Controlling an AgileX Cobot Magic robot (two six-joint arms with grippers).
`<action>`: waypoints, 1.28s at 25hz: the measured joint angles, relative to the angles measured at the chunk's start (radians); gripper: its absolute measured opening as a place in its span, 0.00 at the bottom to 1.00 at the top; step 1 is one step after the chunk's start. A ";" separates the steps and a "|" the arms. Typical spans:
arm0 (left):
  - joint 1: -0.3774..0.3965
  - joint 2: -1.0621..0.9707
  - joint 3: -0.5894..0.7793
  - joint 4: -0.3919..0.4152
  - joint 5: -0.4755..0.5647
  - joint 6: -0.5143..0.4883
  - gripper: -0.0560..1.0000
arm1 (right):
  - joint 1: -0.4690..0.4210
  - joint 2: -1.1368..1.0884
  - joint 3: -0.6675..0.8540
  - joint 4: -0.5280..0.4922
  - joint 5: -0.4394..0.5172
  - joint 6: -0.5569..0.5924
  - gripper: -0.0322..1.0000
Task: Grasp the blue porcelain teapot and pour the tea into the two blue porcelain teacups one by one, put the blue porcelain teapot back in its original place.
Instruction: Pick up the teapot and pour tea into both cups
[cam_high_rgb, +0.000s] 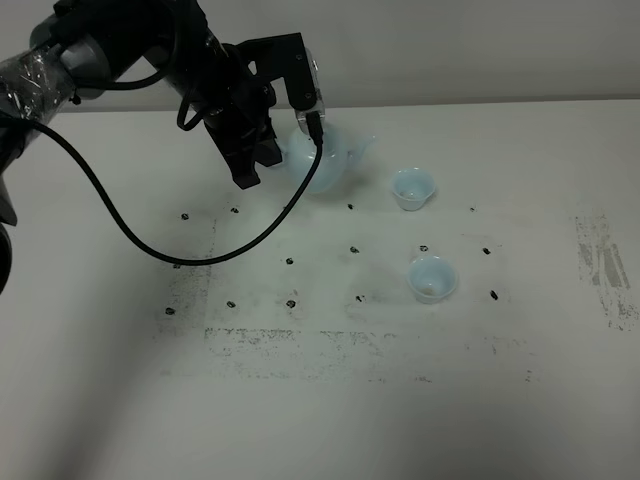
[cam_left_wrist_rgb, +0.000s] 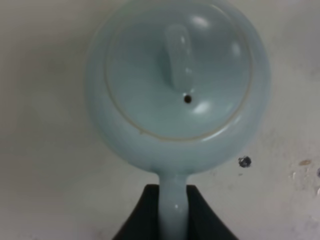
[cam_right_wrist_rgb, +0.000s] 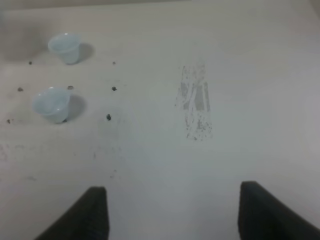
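Two cups stand right of centre on the table (cam_high_rgb: 300, 400), well apart: far cup (cam_high_rgb: 412, 187), near cup (cam_high_rgb: 432, 277). Teapot (cam_high_rgb: 325, 160) is left of the far cup, lid (cam_left_wrist_rgb: 177, 75) on, spout pointing right toward that cup. Left gripper (cam_left_wrist_rgb: 172, 215) jaws are clamped on the teapot handle (cam_left_wrist_rgb: 173, 200) from the left side. The teapot is raised off the table. Right gripper (cam_right_wrist_rgb: 172, 212) jaws are wide apart over bare table, nothing between them. Black dots mark the tabletop around the cups.
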 joint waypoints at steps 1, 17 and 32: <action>-0.002 0.000 0.000 -0.003 0.002 -0.005 0.10 | 0.000 0.000 0.000 0.000 0.000 0.000 0.55; -0.036 0.000 -0.001 0.016 0.033 -0.050 0.10 | 0.000 0.000 0.000 0.000 0.000 0.000 0.55; -0.111 0.000 -0.001 0.120 -0.049 -0.053 0.10 | 0.000 0.000 0.000 0.000 0.000 0.000 0.55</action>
